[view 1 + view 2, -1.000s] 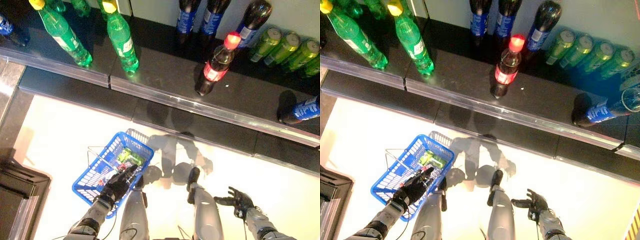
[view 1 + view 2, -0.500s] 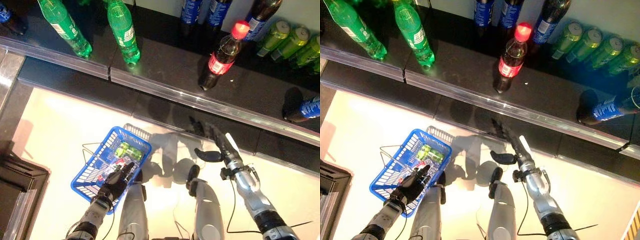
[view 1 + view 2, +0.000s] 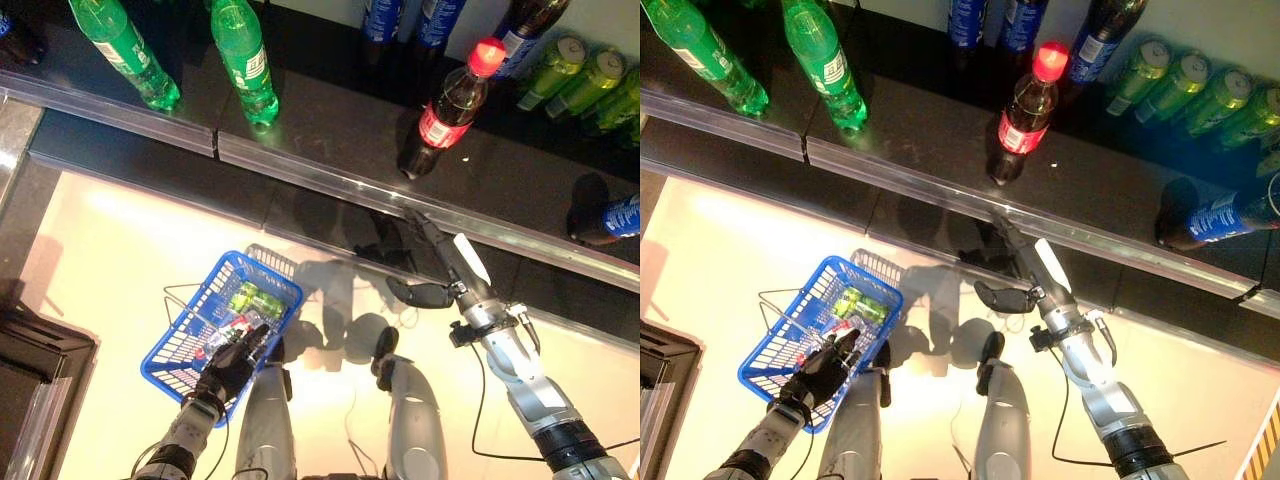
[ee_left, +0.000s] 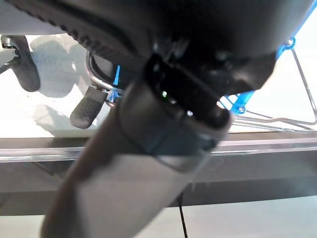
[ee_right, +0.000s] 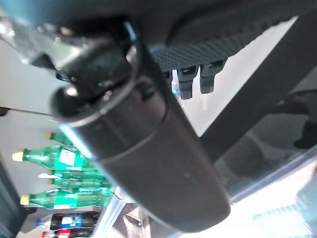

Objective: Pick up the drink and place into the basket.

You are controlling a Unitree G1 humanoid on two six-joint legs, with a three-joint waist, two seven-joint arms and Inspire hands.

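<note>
The greatest risk is judged to be a toppled bottle: the cola bottle [image 3: 448, 108] stands upright and alone near the front of the dark shelf [image 3: 330, 130], tall and narrow, so a glancing touch from straight fingers could tip it toward the blue-labelled bottles [image 3: 405, 18] behind or roll it over the clear front rail [image 3: 330, 180]. The right hand [image 3: 445, 270] is seen released, fingers extended toward the shelf and thumb spread aside, with nothing held; its fingertips lie just short of the rail, below the bottle, clearly apart from it. The blue basket [image 3: 185, 345] hangs lower left, its handle grasped by the curled left hand [image 3: 232, 362], with green cans [image 3: 256, 300] already inside; a swing of it could be caused by a hurried transfer
</note>
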